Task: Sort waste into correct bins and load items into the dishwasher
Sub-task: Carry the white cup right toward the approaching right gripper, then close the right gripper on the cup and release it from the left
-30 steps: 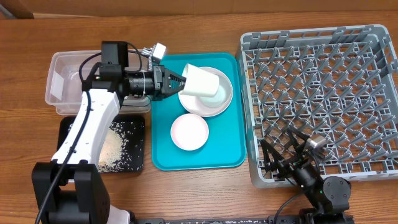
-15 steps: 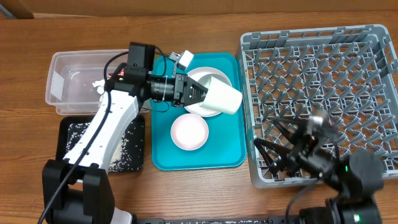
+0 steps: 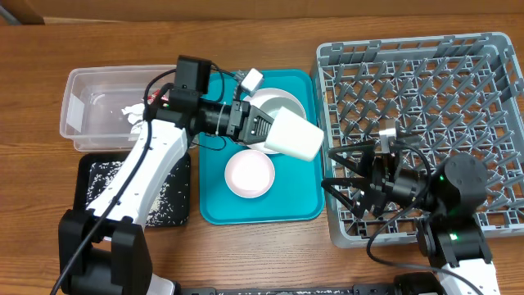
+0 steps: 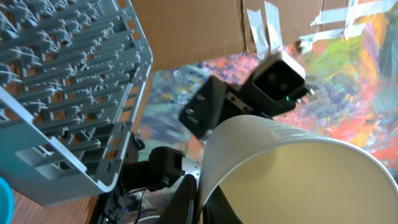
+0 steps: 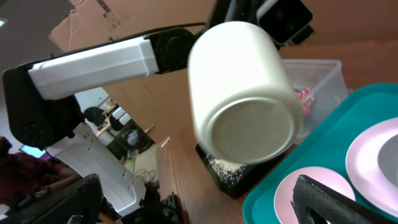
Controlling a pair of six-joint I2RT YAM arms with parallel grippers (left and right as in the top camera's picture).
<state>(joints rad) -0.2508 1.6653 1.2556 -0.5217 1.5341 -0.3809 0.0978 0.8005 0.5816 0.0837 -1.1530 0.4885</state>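
My left gripper (image 3: 264, 131) is shut on the rim of the white cup (image 3: 296, 139) and holds it on its side above the teal tray's right part, base pointing at the grey dish rack (image 3: 426, 90). In the left wrist view the fingers (image 4: 202, 200) pinch the cup wall (image 4: 292, 168). My right gripper (image 3: 337, 172) is open and empty at the rack's left edge, facing the cup (image 5: 245, 99). A white plate (image 3: 286, 105) and a pale pink round dish (image 3: 250, 174) lie on the teal tray.
The teal tray (image 3: 214, 197) sits between the bins and the rack. The clear tub (image 3: 90, 102) holds a white napkin and a red wrapper (image 3: 135, 111). The black tray (image 3: 176, 209) holds loose rice. The rack shows no dishes.
My left gripper carried the cup to the right, off the plate and toward the rack. My right arm rose and moved left, open gripper now facing the cup.
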